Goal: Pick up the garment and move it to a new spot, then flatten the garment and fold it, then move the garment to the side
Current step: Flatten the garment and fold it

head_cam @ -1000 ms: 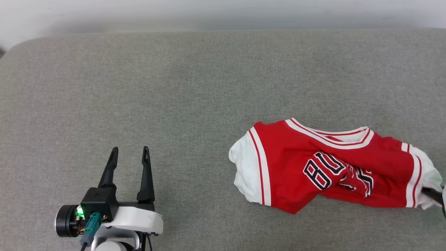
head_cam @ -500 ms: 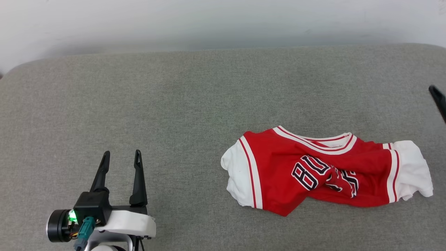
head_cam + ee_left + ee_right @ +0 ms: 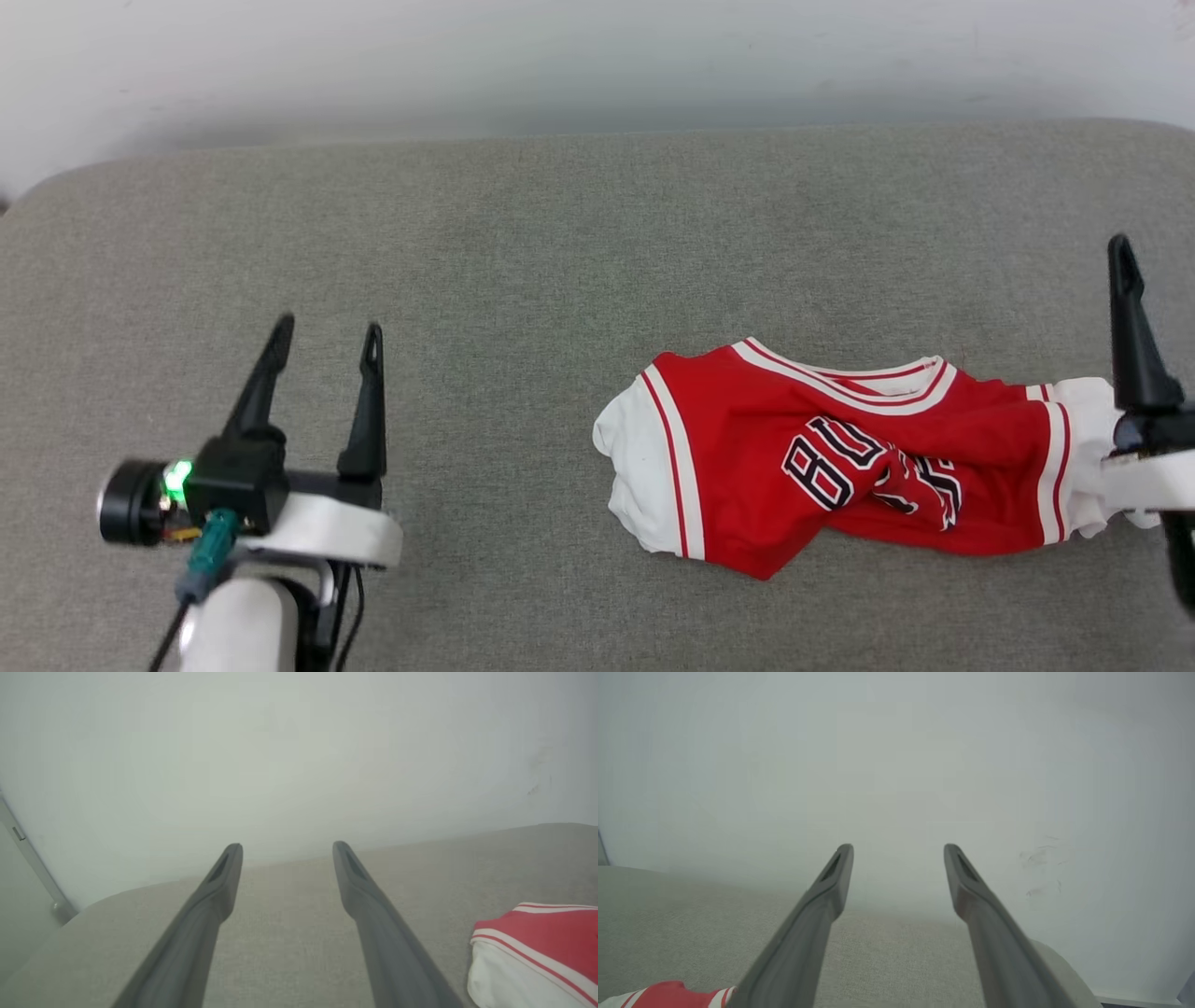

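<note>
The garment [image 3: 868,467] is a red jersey T-shirt with white sleeves and black lettering. It lies crumpled, front up, on the grey padded surface [image 3: 560,233], right of centre. My left gripper [image 3: 327,327] hovers open and empty far to its left; the left wrist view shows its spread fingers [image 3: 369,905] with the garment's white sleeve [image 3: 537,947] at the lower right. One right finger [image 3: 1130,327] rises at the right edge, with its wrist over the garment's right sleeve. My right gripper [image 3: 899,847] stands open and empty, the garment [image 3: 668,991] at its lower left.
A pale wall [image 3: 597,56] runs along the far edge of the padded surface. The surface's rounded corners show at the far left [image 3: 56,187] and beside the right gripper [image 3: 1059,970]. Bare grey fabric stretches between the left gripper and the garment.
My right gripper has opened and let go of the garment's right sleeve, which now rests on the surface. Both grippers have shifted farther up the head view. The camera tilted early on.
</note>
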Tool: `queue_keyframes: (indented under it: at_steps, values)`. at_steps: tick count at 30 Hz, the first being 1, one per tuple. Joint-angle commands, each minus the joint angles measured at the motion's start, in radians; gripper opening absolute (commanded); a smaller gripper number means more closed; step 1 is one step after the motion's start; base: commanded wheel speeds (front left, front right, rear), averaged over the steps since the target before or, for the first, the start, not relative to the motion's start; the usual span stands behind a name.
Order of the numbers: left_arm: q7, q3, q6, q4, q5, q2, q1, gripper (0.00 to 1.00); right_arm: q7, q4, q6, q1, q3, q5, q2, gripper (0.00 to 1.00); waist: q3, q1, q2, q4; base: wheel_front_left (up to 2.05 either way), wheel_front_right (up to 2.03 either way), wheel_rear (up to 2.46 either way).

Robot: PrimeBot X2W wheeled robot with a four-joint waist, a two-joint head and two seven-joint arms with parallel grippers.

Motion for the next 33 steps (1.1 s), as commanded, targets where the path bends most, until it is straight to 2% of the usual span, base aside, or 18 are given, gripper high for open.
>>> queue_keyframes:
  at_steps: [1, 5, 9, 13, 21, 26, 33]
  values:
    - [-0.003, -0.006, -0.014, -0.004, 0.004, 0.019, -0.034, 1.00, -0.002, -0.035, -0.001, 0.036, -0.023, -0.020, 0.030, 1.00, 0.000, 0.0000, 0.0000, 0.002, 0.00, 0.00, 0.00]
    - [0.011, -0.055, -0.047, 0.055, -0.012, 0.093, -0.135, 1.00, -0.002, -0.097, -0.001, 0.116, -0.043, -0.058, 0.090, 1.00, -0.002, 0.0000, 0.0000, 0.002, 0.00, 0.00, 0.00]
    - [0.097, -0.139, -0.060, 0.071, -0.045, 0.179, -0.256, 1.00, -0.002, -0.129, -0.001, 0.145, -0.048, -0.069, 0.117, 1.00, 0.001, 0.0000, 0.0000, -0.006, 0.00, 0.00, 0.00]
    - [0.244, -0.293, -0.060, 0.051, -0.154, 0.281, -0.383, 1.00, -0.002, -0.145, -0.001, 0.154, -0.050, -0.074, 0.127, 1.00, 0.011, 0.0000, 0.0000, -0.017, 0.00, 0.00, 0.00]
    - [0.604, -0.618, -0.061, 0.026, -0.473, 0.451, -0.637, 1.00, -0.002, -0.171, -0.001, 0.145, -0.044, -0.090, 0.134, 1.00, 0.048, 0.0000, 0.0000, -0.036, 0.00, 0.00, 0.00]
    - [0.756, -0.834, -0.061, 0.021, -0.608, 0.511, -0.805, 1.00, -0.002, -0.180, -0.001, 0.121, -0.029, -0.098, 0.140, 1.00, 0.084, 0.0000, 0.0000, -0.058, 0.00, 0.00, 0.00]
    - [0.917, -1.120, -0.061, 0.048, -0.804, 0.522, -0.968, 1.00, -0.002, -0.189, -0.001, 0.086, -0.012, -0.105, 0.153, 1.00, 0.138, 0.0000, 0.0000, -0.094, 0.00, 0.00, 0.00]
